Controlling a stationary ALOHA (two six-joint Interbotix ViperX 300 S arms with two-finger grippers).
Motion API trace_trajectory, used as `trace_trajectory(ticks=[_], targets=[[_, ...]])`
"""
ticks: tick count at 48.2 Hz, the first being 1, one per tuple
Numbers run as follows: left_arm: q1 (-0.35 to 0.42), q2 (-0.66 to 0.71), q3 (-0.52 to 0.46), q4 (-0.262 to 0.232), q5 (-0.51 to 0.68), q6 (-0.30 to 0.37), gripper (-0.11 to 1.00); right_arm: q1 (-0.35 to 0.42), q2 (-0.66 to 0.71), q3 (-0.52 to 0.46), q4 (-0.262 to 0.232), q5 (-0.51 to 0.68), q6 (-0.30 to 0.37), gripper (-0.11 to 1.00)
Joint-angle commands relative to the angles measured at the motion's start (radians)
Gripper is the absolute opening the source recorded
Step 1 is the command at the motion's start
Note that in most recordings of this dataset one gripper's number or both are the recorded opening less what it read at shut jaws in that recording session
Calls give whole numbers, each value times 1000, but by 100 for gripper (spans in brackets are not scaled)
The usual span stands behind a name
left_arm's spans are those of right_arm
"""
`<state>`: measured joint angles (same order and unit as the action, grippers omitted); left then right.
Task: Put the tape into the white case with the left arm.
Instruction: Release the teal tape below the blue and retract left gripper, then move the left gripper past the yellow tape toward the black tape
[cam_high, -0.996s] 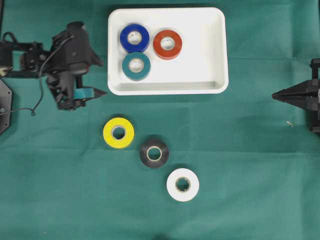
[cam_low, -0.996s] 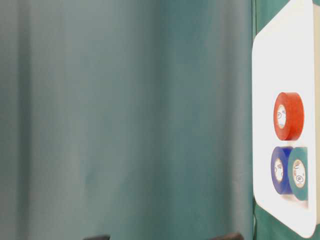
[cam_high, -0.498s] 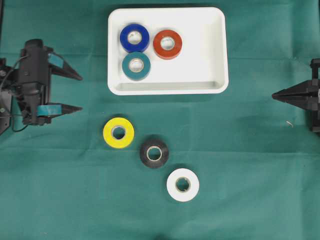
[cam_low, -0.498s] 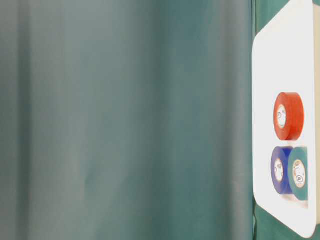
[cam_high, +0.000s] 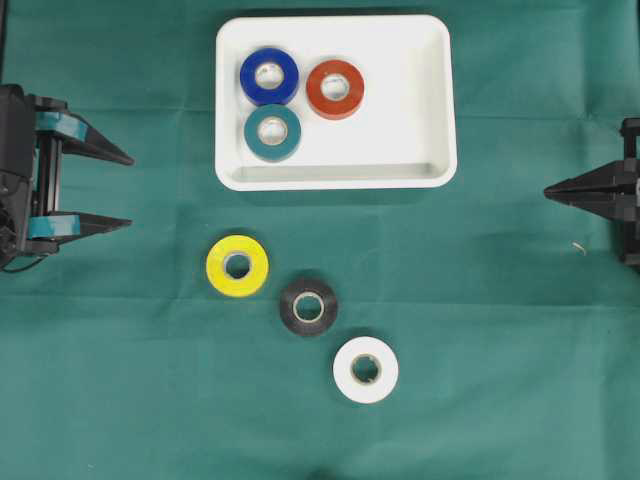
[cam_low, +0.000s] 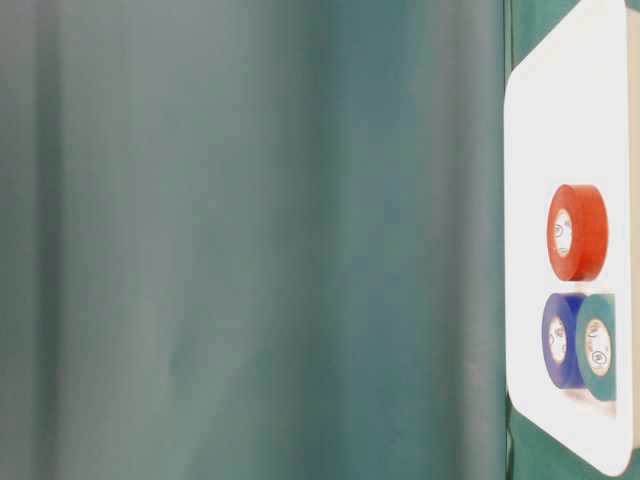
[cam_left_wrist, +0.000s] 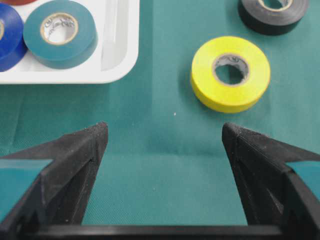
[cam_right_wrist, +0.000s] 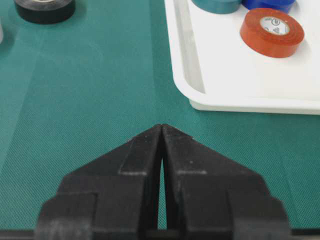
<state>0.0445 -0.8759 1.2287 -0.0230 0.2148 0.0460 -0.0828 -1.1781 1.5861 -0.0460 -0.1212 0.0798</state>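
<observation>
Green cloth backdrop: ahead of the spread, empty left gripper, the white case holds blue, red and teal rolls; right gripper pressed together.

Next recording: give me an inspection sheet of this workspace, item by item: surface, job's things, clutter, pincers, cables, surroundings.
Surface: green cloth, flat.
Job's things: white case holds blue tape, red tape and teal tape. Yellow tape, black tape and white tape lie flat on the cloth, outside the case.
Clutter: a small light speck near the right edge.
Pincers: left pincer open and empty, at the left edge; right pincer shut, empty, at the right edge.
Cables: thin black cable under the left pincer.
Surroundings: nothing seen beyond the cloth.
</observation>
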Motion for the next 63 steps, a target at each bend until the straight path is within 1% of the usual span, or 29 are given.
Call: trace_trajectory(ticks=[1,18,30,41,63], targets=[[-5,-5,-6,-2,-8,2,93,-2,6,-12,-3,-11,2,-9],[-8,-5,0,-2,-15,2,92,-2,6,-11,-3,-11,0,-9],[-38,32,-20,-3,-80,2,92,-2,6,-11,-3,-12,0,-9],[-83,158,-66,-2,-127,2,92,-2,6,-11,-3,-12,0,-9],[-166,486,-261,-2,-144,6,92,-2,6,-11,-3,-12,0,-9]])
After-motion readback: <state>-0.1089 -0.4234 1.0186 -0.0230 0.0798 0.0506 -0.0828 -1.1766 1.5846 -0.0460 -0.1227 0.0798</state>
